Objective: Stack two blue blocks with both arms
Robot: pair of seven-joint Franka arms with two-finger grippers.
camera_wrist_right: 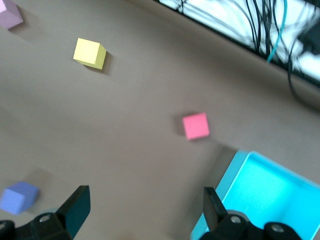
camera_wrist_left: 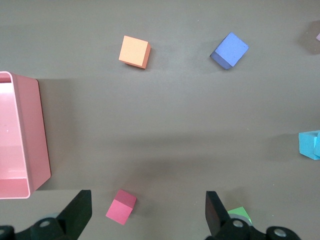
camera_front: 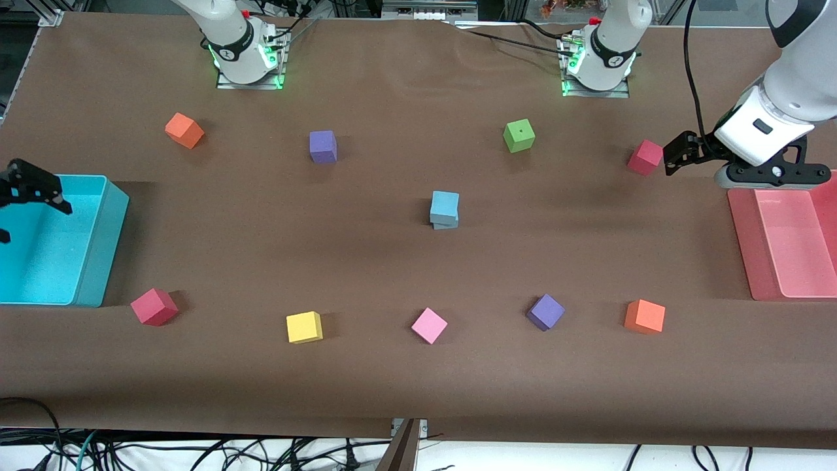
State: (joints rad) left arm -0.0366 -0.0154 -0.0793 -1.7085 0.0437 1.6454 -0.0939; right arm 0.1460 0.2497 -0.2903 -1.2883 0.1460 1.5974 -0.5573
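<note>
The two sky-blue blocks stand stacked mid-table, the upper block (camera_front: 444, 204) sitting slightly askew on the lower block (camera_front: 446, 225). The stack also shows at the edge of the left wrist view (camera_wrist_left: 310, 145). My left gripper (camera_front: 677, 156) is open and empty, up in the air beside a red cube (camera_front: 645, 157) at the left arm's end; in the left wrist view (camera_wrist_left: 148, 210) that red cube (camera_wrist_left: 121, 206) lies below, between the fingers. My right gripper (camera_front: 33, 188) is open and empty over the cyan bin (camera_front: 98, 261); it also shows in the right wrist view (camera_wrist_right: 145, 207).
A pink bin (camera_front: 745, 235) stands at the left arm's end. Loose cubes are scattered around: orange (camera_front: 184, 130), purple (camera_front: 323, 146), green (camera_front: 519, 135), red (camera_front: 154, 307), yellow (camera_front: 304, 327), pink (camera_front: 429, 325), purple (camera_front: 545, 311), orange (camera_front: 645, 316).
</note>
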